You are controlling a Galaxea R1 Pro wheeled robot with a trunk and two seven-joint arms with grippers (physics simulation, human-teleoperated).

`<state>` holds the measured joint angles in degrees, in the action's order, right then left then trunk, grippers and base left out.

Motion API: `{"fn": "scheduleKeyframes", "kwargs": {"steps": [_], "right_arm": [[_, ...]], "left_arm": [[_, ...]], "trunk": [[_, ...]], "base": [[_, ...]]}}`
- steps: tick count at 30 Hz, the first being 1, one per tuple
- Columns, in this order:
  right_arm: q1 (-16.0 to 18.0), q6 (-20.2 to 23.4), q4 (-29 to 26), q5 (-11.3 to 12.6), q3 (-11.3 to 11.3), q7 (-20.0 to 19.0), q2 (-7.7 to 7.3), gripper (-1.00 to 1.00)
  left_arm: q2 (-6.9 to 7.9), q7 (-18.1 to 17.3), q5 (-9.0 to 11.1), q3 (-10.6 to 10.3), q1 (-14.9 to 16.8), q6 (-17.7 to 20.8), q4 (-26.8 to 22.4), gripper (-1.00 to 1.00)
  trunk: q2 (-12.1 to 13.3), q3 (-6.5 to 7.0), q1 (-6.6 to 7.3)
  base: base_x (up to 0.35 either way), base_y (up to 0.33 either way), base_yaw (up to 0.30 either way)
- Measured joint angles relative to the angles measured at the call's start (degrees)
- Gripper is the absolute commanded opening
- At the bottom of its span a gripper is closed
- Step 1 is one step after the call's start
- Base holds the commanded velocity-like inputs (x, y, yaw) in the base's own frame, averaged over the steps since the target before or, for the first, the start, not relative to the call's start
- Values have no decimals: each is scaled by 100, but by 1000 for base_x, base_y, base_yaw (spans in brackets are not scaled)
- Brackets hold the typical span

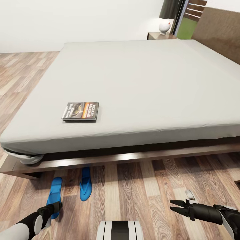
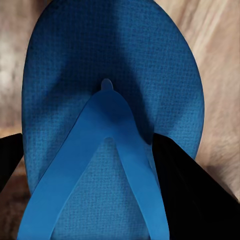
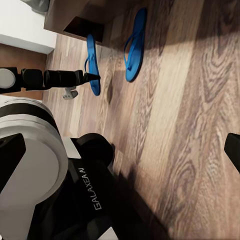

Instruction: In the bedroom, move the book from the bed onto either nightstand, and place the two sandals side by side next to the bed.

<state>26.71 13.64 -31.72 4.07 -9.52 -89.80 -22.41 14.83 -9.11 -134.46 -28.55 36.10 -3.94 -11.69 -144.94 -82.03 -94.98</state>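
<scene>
The book lies flat on the bed, near the mattress's front left corner. Two blue sandals lie on the plank floor beside the bed frame, both pointing away from it. The right sandal lies free. My left gripper is at the toe end of the left sandal, with a dark finger at each edge, shut on it. My right gripper hangs open over bare floor, holding nothing. A nightstand stands beyond the bed's far side.
A white lamp sits on the nightstand. The brown headboard rises at the right. The low wood bed frame juts out past the mattress. My white base is right below me. Wood floor stretches to the left of the bed.
</scene>
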Motion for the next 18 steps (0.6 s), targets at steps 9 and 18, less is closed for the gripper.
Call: {"fn": "scheduleKeyframes", "kwargs": {"steps": [9, 18], "right_arm": [[0, 2, 0, -1, 5, 0, 0, 100], [0, 0, 0, -1, 6, 0, 0, 100]], "left_arm": [[-6, 0, -9, -10, -3, 100, -1, -100], [-9, -3, -16, -211, -3, 134, -3, -100]], "trunk": [[-1, -22, -3], [-7, -111, -13]], "base": [[0, 0, 0], [0, 0, 0]]}}
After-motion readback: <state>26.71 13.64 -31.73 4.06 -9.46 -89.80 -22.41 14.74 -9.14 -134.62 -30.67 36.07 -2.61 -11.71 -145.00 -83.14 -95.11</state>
